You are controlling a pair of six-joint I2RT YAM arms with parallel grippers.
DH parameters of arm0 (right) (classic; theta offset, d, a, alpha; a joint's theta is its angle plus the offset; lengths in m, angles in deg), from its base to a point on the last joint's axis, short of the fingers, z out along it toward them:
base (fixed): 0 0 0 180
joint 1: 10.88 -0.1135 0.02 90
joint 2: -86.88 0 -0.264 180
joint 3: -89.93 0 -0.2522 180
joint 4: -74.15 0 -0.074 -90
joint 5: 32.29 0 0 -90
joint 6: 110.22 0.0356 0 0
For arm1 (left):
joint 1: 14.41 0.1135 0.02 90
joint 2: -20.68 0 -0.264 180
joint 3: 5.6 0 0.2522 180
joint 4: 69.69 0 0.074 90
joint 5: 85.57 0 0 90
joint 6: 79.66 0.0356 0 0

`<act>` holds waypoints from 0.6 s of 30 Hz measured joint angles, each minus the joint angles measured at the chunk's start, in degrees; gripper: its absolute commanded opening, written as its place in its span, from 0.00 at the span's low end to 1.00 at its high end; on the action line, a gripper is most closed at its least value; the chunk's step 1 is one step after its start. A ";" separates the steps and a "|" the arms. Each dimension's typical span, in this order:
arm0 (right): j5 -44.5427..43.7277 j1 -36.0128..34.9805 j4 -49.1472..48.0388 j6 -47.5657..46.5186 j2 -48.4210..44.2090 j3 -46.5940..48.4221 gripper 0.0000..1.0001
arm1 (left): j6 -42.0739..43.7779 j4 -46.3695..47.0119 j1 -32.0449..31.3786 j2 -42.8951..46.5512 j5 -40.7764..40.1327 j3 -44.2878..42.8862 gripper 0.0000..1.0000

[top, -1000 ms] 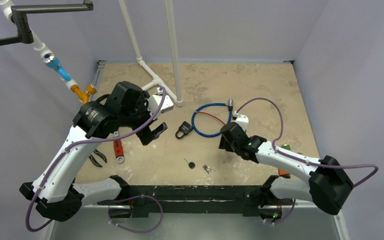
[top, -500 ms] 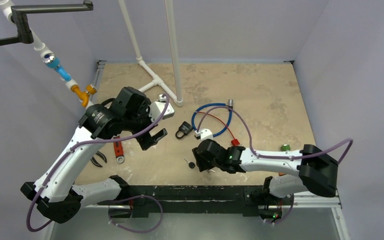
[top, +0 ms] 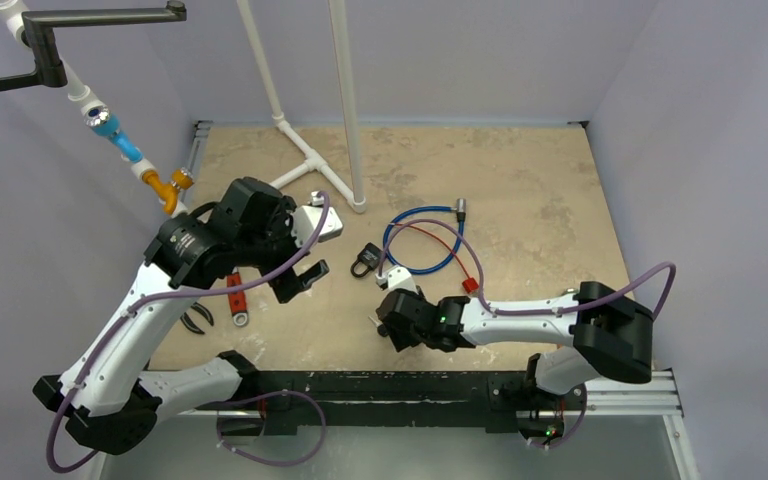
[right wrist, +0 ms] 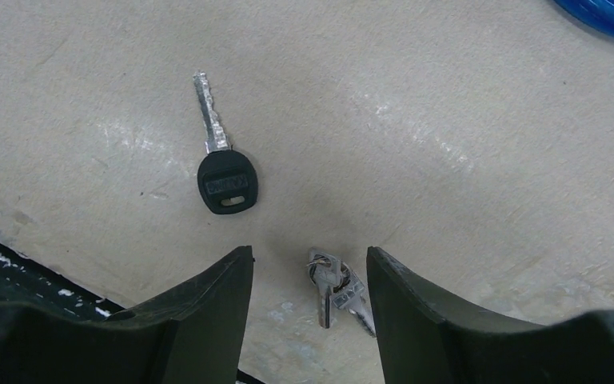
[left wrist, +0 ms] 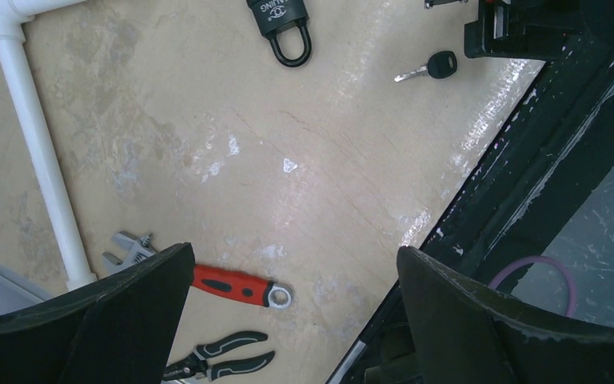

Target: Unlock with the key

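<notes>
A black padlock lies near the table's middle, shackle toward the front. A black-headed key lies near the front edge. Just right of it sits a small bunch of silver keys on a ring. My right gripper hangs low over the silver keys, open, a finger on each side and touching neither. In the top view it hides the silver keys and part of the black-headed one. My left gripper is wide open and holds nothing, above the table left of the padlock.
A red-handled wrench and black pliers lie at the left. A white pipe frame stands behind. A blue cable lock with a red cord lies right of the padlock. The black front rail runs just in front of the keys.
My right arm has swung left and toward the front edge, from beside the blue cable to over the keys. The left arm has shifted only slightly.
</notes>
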 measured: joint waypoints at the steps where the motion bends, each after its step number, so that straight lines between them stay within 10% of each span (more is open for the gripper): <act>1: -0.61 -0.04 0.37 0.22 -0.02 0.04 0.55 | 0.04 -0.02 0.00 0.15 0.02 0.00 1.00; 18: -0.42 -0.42 -1.18 5.31 0.85 -2.38 0.17 | 2.97 -2.36 0.31 2.08 0.22 -2.14 1.00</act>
